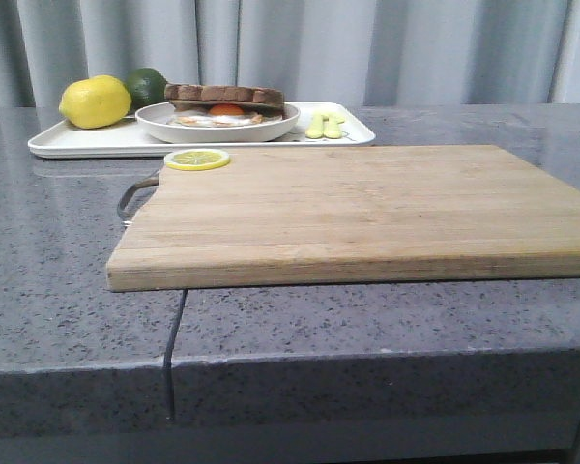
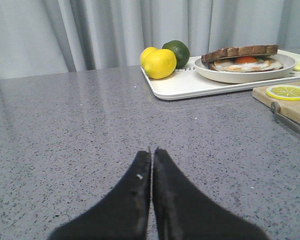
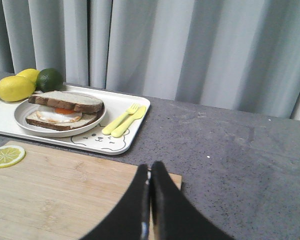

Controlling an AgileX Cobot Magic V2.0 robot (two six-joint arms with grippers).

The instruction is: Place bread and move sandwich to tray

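Sandwich (image 3: 65, 110) is sitting on the plate (image 3: 97, 121) on the tray (image 3: 132, 132), well ahead of both grippers. Left gripper (image 2: 151, 152) and right gripper (image 3: 149, 170) are both pinched closed, holding nothing (looks finished). Only risk I'm seeing: an arm sweeping forward and nudging that top slice off.

Grey pleated curtain (image 1: 367, 48) across whole back. Speckled grey stone bench (image 1: 58, 290), seam in front edge. Soft even light.
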